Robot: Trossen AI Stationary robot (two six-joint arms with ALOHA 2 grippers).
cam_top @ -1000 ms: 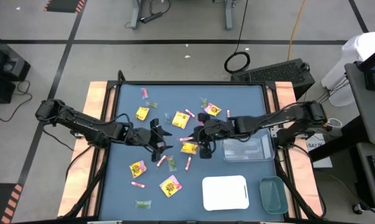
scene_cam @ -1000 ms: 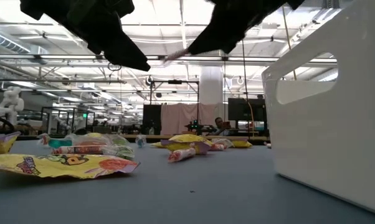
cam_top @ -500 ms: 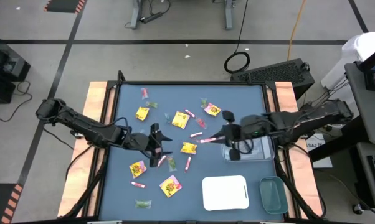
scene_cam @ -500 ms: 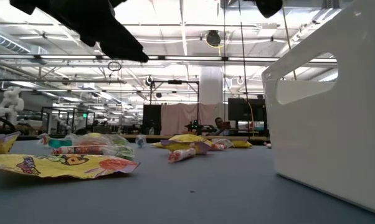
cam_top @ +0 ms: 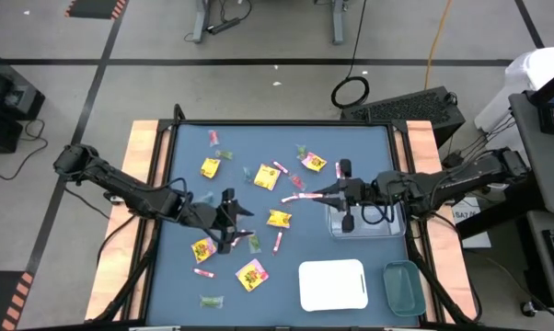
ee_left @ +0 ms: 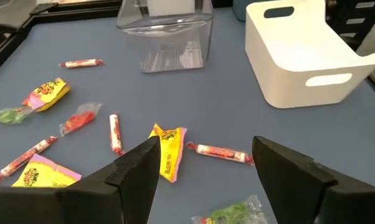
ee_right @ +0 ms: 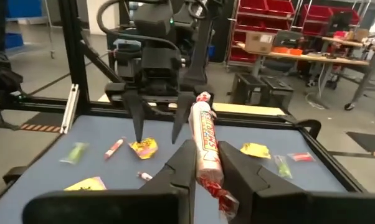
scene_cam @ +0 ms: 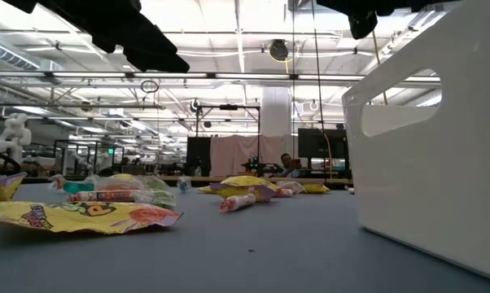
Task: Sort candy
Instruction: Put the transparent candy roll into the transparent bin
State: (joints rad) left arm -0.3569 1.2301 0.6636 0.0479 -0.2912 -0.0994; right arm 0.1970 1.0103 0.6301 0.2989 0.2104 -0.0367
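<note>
The candy lies scattered over the blue table: yellow packets (cam_top: 279, 218) (cam_top: 210, 166), pink-red sticks (cam_top: 278, 242) and small green pieces (cam_top: 210, 300). My right gripper (cam_top: 310, 195) hovers at mid-table beside the clear tray (cam_top: 364, 221), shut on one pink-red stick (cam_top: 294, 198). My left gripper (cam_top: 227, 224) hangs open above the candy at centre left. In its wrist view, its gripper (ee_left: 203, 168) has a yellow packet (ee_left: 169, 151) and a stick (ee_left: 220, 151) on the table below the gap. My right gripper pinches the stick's lower half (ee_right: 207, 163) between its two fingers. The fingers reach level from the table's right side. The stick lies along them, and its free end (ee_right: 202, 101) juts out past the tips toward the left. It hangs clear of the table.
A white tray (cam_top: 332, 284) and a green-tinted tray (cam_top: 401, 287) stand at the near right; the white tray's wall (scene_cam: 428, 138) fills the low view's right. Wooden rails (cam_top: 141, 184) border the table's left and right sides.
My right gripper has drawn back toward the table's right edge and the clear tray, tipping from pointing down to level, with the pink-red stick lifted clear of the table. My left gripper has drifted a little toward the near edge, still open.
</note>
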